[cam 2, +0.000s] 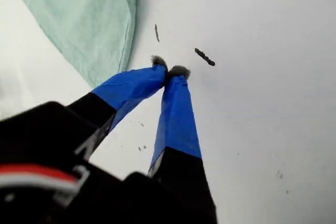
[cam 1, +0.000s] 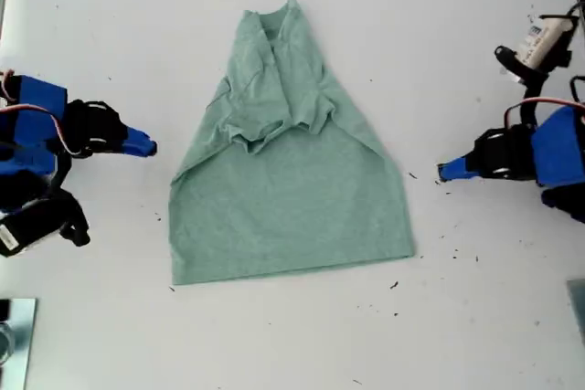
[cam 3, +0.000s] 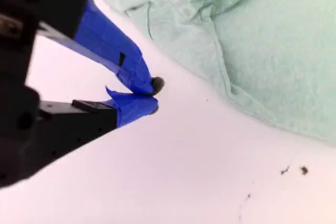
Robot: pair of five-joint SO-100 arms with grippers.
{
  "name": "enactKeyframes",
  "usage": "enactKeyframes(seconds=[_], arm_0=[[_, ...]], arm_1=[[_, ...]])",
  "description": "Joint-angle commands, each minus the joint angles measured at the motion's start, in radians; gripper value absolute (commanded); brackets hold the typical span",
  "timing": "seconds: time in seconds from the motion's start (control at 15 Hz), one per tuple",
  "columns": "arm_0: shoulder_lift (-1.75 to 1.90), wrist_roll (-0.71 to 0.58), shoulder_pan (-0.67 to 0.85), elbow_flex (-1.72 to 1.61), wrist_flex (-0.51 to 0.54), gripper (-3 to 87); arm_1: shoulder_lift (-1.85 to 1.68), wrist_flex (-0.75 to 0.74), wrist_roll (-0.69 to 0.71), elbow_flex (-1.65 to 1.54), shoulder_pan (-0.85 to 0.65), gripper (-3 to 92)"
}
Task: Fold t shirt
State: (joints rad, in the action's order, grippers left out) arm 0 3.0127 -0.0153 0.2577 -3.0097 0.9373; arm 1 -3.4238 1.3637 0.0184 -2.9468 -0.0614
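The pale sage-green t shirt [cam 1: 291, 184] lies flat in the middle of the white table [cam 1: 292, 344], neck toward the far side. Its sleeves are folded inward and bunched across the chest [cam 1: 274, 121]. My first gripper [cam 1: 444, 171] rests shut and empty on the table at the exterior view's right, a short way off the shirt's side edge [cam 2: 100, 30]; its blue fingertips [cam 2: 177, 72] touch. My second gripper [cam 1: 149, 146] sits shut and empty at the exterior view's left, just clear of the shirt's folded edge [cam 3: 210, 51]. Its fingertips [cam 3: 155, 84] hover over bare table.
Small dark specks [cam 1: 411, 175] dot the table near the first gripper and below the shirt's hem [cam 1: 394, 286]. A white-labelled motor with cables [cam 1: 539, 43] stands at the exterior view's far right. A shiny object [cam 1: 14, 335] sits in the exterior view's lower left corner.
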Motion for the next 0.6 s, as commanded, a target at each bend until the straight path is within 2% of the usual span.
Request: enactKeyframes(seconds=[0.0,0.2,0.33,0.53], arm_0=[[-0.011,0.008,0.002,0.005,-0.012,-0.3],[-0.017,0.006,0.003,0.005,-0.017,-0.3],[-0.012,0.002,0.0,0.005,-0.014,-0.3],[-0.008,-0.008,-0.003,0.005,-0.014,-0.3]], arm_1=[[0.376,0.077,0.072,0.43,0.008,5.2],[0.899,0.25,0.172,1.002,0.038,30.0],[1.104,0.33,0.192,1.189,0.066,33.6],[1.224,0.295,0.184,1.203,0.094,32.5]])
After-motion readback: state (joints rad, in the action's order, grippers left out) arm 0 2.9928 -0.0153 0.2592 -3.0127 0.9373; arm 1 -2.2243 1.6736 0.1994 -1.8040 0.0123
